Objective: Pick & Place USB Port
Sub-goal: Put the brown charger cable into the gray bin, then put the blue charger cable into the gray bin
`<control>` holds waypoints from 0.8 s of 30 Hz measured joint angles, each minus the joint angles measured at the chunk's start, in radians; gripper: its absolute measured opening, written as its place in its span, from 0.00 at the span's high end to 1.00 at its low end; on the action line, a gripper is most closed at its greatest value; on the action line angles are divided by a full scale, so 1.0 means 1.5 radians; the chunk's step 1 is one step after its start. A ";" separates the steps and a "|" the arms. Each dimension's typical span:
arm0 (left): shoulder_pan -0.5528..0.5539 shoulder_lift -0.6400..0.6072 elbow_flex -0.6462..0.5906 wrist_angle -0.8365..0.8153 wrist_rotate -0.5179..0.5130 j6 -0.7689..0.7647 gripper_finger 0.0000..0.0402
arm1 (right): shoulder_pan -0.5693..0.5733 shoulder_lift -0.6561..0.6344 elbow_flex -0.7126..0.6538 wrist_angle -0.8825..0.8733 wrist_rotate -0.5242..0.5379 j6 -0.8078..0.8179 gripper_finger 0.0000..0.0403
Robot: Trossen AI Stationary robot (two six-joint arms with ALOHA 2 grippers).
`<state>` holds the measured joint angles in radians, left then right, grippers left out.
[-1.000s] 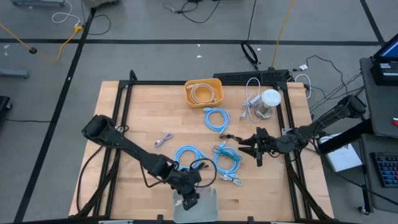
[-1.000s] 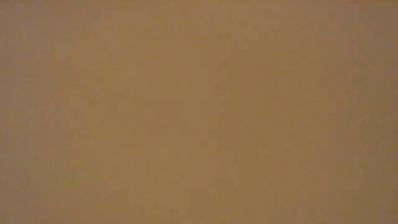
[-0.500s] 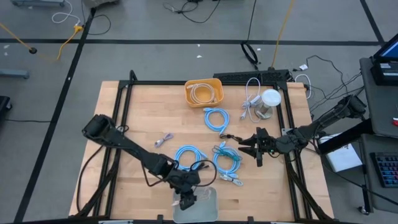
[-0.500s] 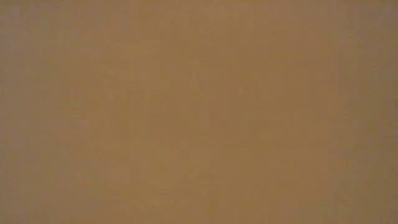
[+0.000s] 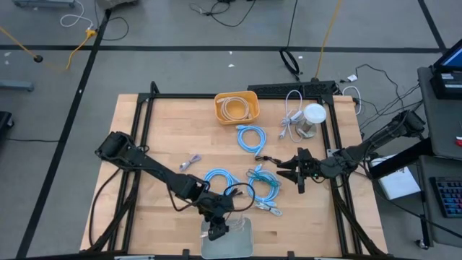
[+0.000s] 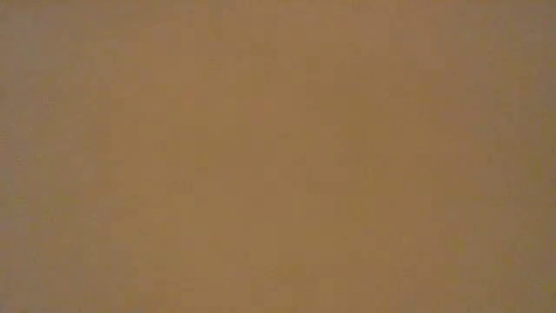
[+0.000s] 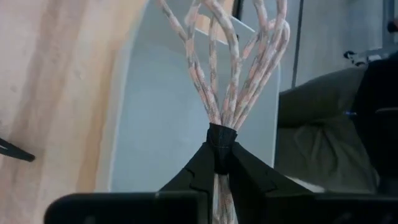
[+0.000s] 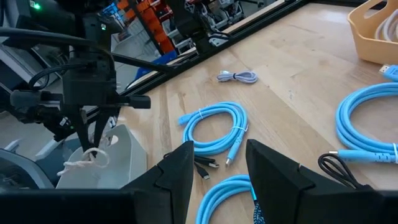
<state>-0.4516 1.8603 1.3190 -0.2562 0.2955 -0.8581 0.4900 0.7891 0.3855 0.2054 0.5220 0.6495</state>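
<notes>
My left gripper [image 5: 218, 230] is at the table's near edge, above a light grey tray [image 5: 242, 235]. It is shut on a coiled pinkish-white braided cable [image 7: 217, 74] bound by a black tie. The right wrist view shows that cable [image 8: 87, 159] hanging below the fingers over the tray [image 8: 127, 152]. My right gripper [image 5: 292, 172] hovers at the table's right side, open and with nothing in it. The low view shows only a blank tan surface. My left gripper pinches the cable bundle at its black tie [image 7: 221, 138] between its two fingers [image 7: 198, 169]. The fingers slant down from the table's left and far side. The loops [image 7: 249, 43] fan out beyond the fingertips over the tray; whether they touch it I cannot tell.
Several blue cable coils [image 5: 252, 137] [image 5: 219, 178] [image 5: 263, 184] lie mid-table. A small grey cable [image 5: 189, 163] lies to their left. An orange bin [image 5: 236, 107] with a white cable and a white cup [image 5: 313, 119] stand at the far side.
My left gripper has rolled a little about its own axis above the tray. It keeps its hold on the cable bundle.
</notes>
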 joint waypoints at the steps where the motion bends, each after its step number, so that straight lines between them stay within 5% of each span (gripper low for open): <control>1: 0.000 0.000 0.000 0.000 0.005 0.000 0.93 | 0.000 0.000 0.000 0.000 0.000 0.000 0.65; 15: 0.000 0.000 0.000 0.011 0.007 -0.008 0.65 | 0.000 0.000 0.000 0.000 0.000 -0.004 0.65; 24: 0.009 0.000 0.000 -0.009 -0.019 0.006 0.62 | -0.001 0.000 0.000 -0.021 -0.031 -0.003 0.65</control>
<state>-0.4376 1.8603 1.3193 -0.2699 0.2671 -0.8485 0.4892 0.7887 0.3855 0.1734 0.4748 0.6454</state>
